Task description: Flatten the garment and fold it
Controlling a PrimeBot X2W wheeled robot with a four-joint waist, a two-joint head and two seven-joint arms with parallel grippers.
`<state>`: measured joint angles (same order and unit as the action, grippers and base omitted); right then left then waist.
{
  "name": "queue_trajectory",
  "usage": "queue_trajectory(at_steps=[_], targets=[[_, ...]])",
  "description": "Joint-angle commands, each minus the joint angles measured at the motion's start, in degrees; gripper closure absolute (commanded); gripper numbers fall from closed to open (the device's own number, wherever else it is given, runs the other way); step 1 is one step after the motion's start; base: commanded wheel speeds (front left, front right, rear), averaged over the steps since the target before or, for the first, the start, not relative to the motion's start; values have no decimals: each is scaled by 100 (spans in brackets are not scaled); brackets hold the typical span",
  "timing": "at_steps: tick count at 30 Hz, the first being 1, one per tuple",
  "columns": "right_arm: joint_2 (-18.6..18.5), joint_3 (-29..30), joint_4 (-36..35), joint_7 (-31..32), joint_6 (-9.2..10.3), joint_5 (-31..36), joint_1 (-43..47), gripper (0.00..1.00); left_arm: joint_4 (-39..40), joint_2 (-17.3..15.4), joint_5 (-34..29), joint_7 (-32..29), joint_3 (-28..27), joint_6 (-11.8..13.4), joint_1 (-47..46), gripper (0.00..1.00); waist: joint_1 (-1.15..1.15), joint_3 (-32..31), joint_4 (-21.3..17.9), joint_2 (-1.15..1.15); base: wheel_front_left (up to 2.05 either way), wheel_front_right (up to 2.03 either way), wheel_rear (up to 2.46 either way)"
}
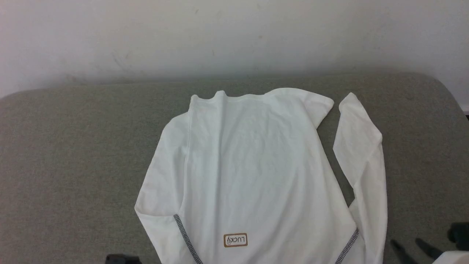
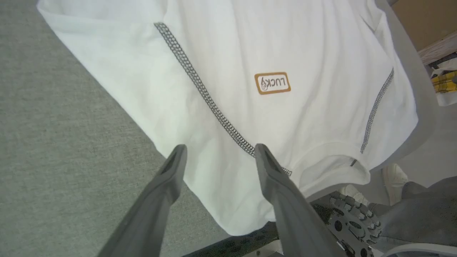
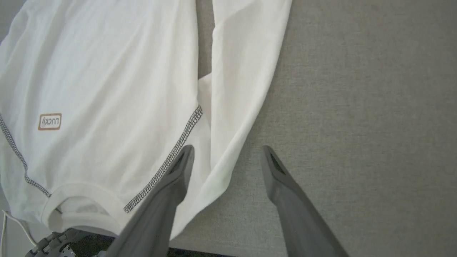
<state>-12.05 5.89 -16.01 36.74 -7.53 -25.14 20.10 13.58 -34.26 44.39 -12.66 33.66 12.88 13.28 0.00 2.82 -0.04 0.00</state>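
The garment, a thin white long-sleeved shirt, lies spread face up on the grey table. Its collar is at the near edge and its hem at the far side. The brown-bordered "LUCKY" patch reads upside down near the collar. The sleeve on the right lies apart from the body. My left gripper stands open just above the garment's shoulder, beside the zigzag seam, holding nothing. My right gripper is open over the other shoulder and sleeve edge of the garment; its fingertips show at the lower right.
A pale wall stands behind the table. The collar end of the shirt hangs slightly over the near table edge. Below it I see part of the robot's base, a white shoe on the floor and a cardboard box.
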Motion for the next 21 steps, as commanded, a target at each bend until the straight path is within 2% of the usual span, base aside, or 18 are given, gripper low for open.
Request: queue_trajectory(at_steps=[1,3,6,9,12,16,21], targets=[[24,206,-247,-82,4,84,-81,0,300,-125,68,72,-228,138,101,0,0,-1,-9,0,0,0,0],[99,444,-510,-321,4,301,-229,0,653,-241,7,265,-492,291,132,0,0,8,-17,0,0,0,0],[300,674,-781,-915,4,799,-488,0,960,-201,-417,964,-939,627,-31,0,0,44,-9,0,0,0,0],[434,574,-818,-1531,4,1248,-630,0,946,9,-940,1736,-1154,904,-252,0,0,131,-9,0,0,0,0],[597,458,-713,-2202,4,1643,-710,0,737,400,-1296,2431,-1175,1075,-435,0,0,212,-14,0,0,0,0],[808,434,-479,-3198,4,2206,-789,0,334,882,-1926,2744,-1124,1163,-603,0,0,300,-20,0,0,0,0],[907,441,42,-4058,4,2638,-776,0,0,1431,-2642,2763,-1265,1023,-530,0,0,366,-26,0,0,0,0]])
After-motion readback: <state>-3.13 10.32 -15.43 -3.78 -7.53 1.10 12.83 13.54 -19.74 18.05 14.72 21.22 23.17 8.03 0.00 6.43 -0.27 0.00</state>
